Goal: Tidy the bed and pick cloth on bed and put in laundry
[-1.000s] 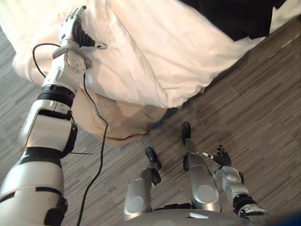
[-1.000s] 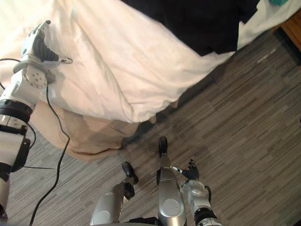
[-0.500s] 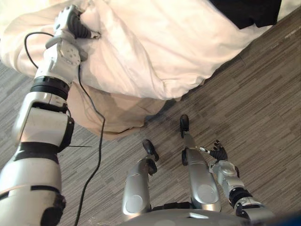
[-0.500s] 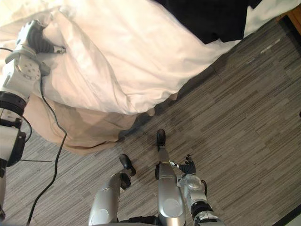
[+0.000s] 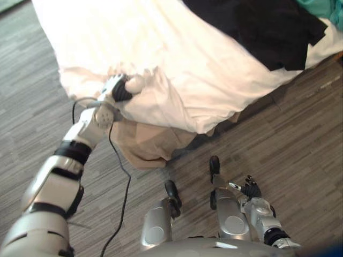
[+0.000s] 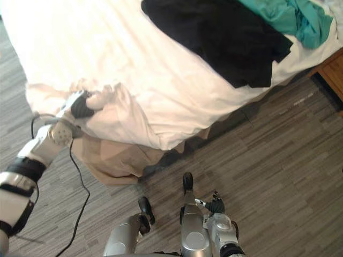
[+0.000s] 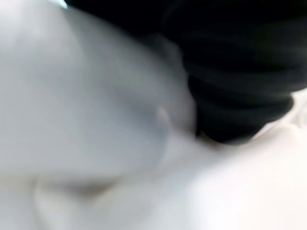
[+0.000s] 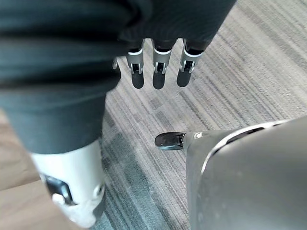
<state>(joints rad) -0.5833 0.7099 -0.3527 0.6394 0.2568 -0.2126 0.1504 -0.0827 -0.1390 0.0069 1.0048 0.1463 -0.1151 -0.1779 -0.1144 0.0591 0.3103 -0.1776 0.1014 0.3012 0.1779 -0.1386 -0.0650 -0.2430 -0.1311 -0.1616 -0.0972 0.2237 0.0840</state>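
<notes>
A white duvet [image 5: 187, 80] covers the bed and hangs over its near edge. My left hand [image 5: 119, 90] is at the duvet's near corner, fingers curled round a bunched fold of it. In the left wrist view the white cloth [image 7: 96, 120] lies right against the hand's dark cover [image 7: 240, 72]. A black garment [image 5: 262, 27] lies spread on the bed at the far right, with a teal garment [image 6: 292, 16] beyond it. My right hand [image 5: 250, 188] hangs low by my side over the floor, its fingers [image 8: 158, 67] straight and holding nothing.
A beige sheet [image 5: 150, 144] hangs below the duvet down to the grey wood-plank floor [image 5: 300, 134]. A brown wooden piece of furniture [image 6: 332, 80] stands at the bed's right end.
My left hand has gone from lying open on the duvet to curled shut on a fold of it. The camera has shifted, bringing more of the bed top and the garments into sight.
</notes>
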